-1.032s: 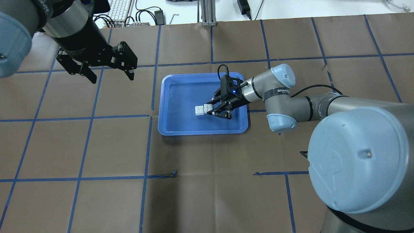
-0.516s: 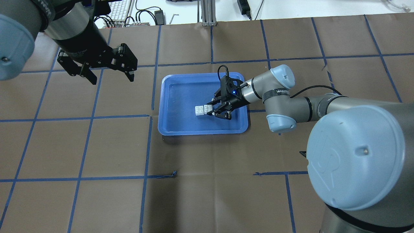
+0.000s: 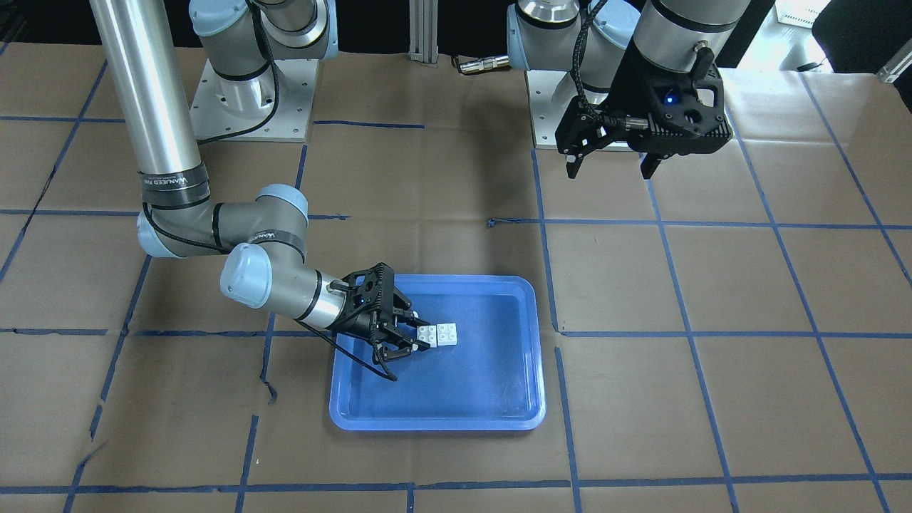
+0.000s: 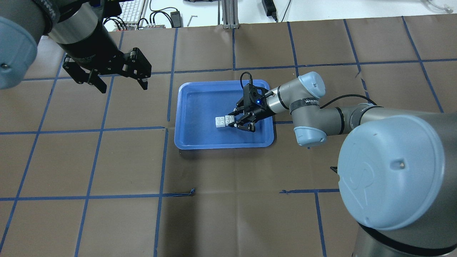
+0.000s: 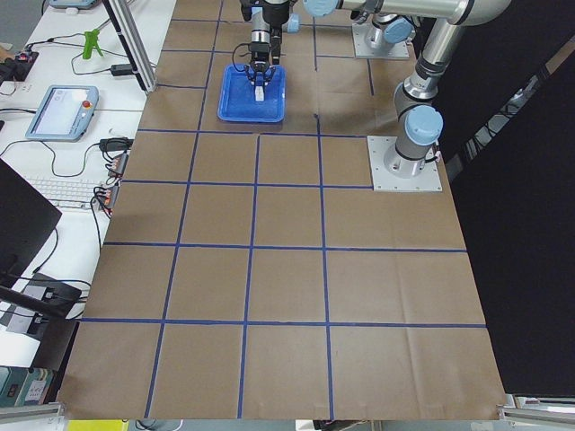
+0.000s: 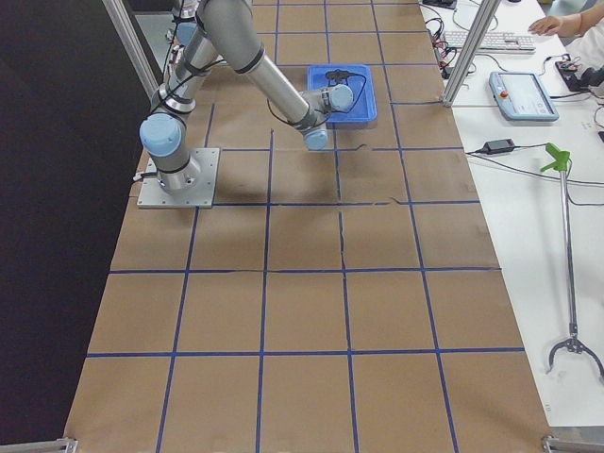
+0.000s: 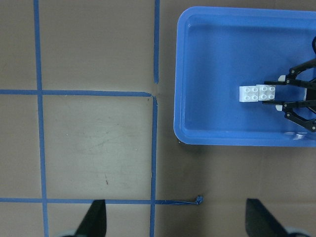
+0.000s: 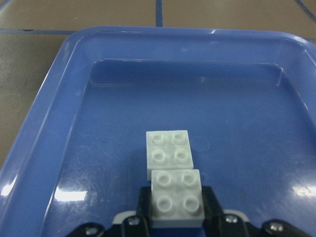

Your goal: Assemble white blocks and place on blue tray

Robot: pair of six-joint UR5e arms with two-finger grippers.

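I saw the blue tray (image 8: 42, 111) as glossy plastic, its floor finely scuffed and catching glare. The white blocks (image 8: 169, 148) looked like smooth, slightly shiny plastic. Matt brown paper (image 4: 232, 214), ruled with blue tape (image 4: 89, 196), covered the tabletop (image 4: 107, 228). The right tool (image 3: 422, 332) was matt black; its arm's tube (image 3: 146, 92), bare satin metal.

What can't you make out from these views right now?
Whether the white blocks are clicked together: in the right wrist view the near block covers the seam.
The blocks in the exterior right view: the right arm hides them; in exterior left they are too small.
The left pincer in its wrist view: the bottom edge cuts off all but the fingertips.
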